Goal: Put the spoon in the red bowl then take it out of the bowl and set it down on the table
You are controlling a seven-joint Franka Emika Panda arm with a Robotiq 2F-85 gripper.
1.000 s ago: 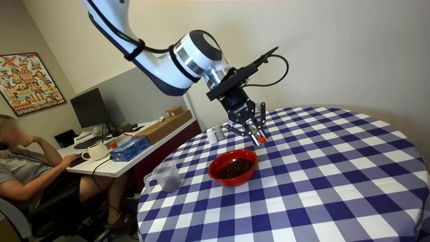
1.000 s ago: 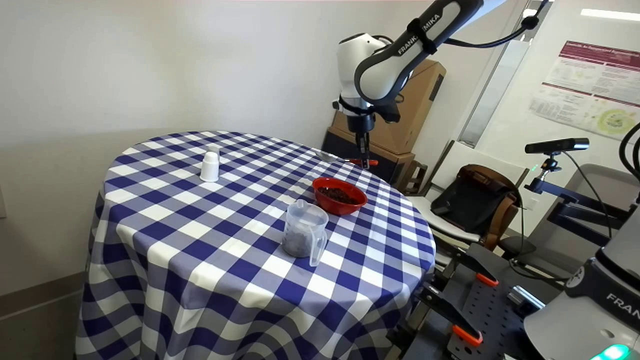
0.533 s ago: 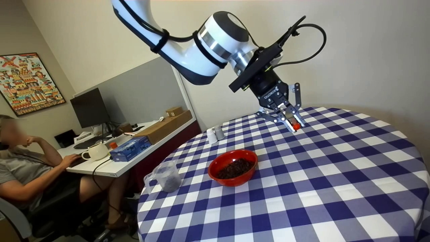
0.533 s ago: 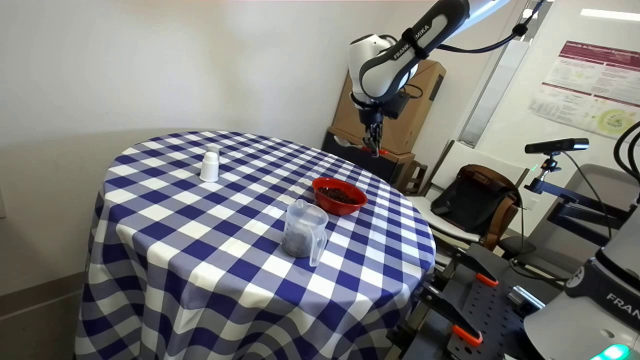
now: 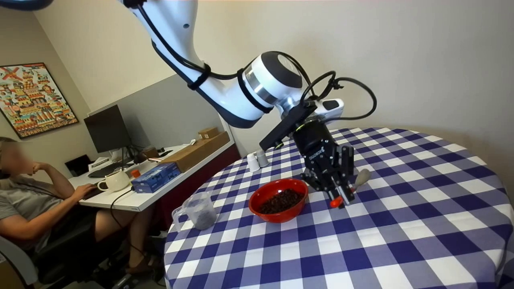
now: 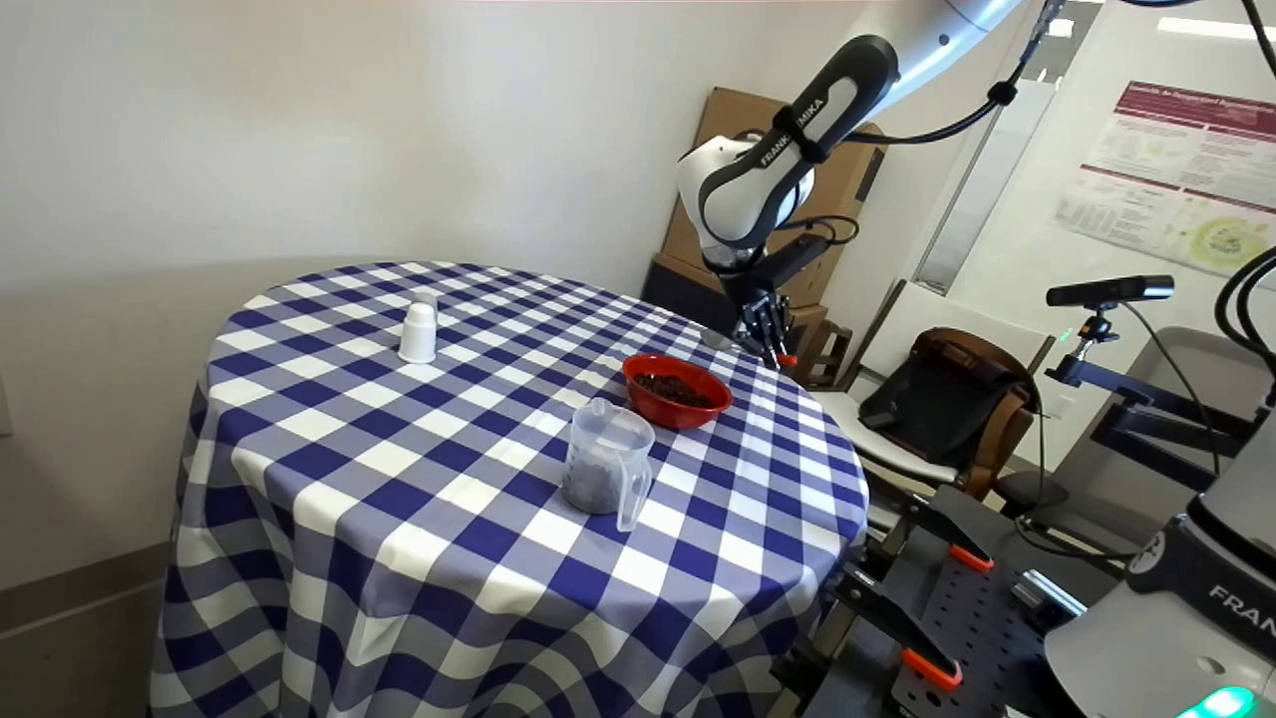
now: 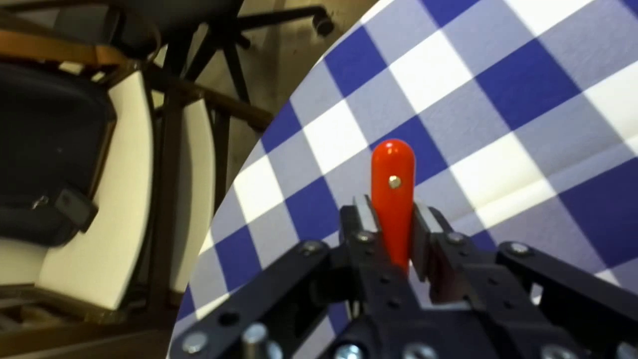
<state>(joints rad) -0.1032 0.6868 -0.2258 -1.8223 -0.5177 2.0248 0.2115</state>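
Spoon (image 7: 394,202) clasped by its red handle (image 5: 336,202) in the tool (image 7: 396,218), over the checkered desk (image 5: 401,224) and apart from the red bowl (image 5: 278,217), probably light, stiff and slick, so best pinched firmly mid-handle.

There was one spoon (image 7: 394,189), one red bowl (image 5: 280,218), one jug (image 5: 200,208), two pale containers (image 5: 253,163), one round worktop (image 5: 405,224) and one end effector (image 7: 395,217); also one seated person (image 5: 30,200), one framed picture (image 5: 36,100), one poster (image 6: 1186,184) and two orange-tipped clamps (image 6: 902,626).
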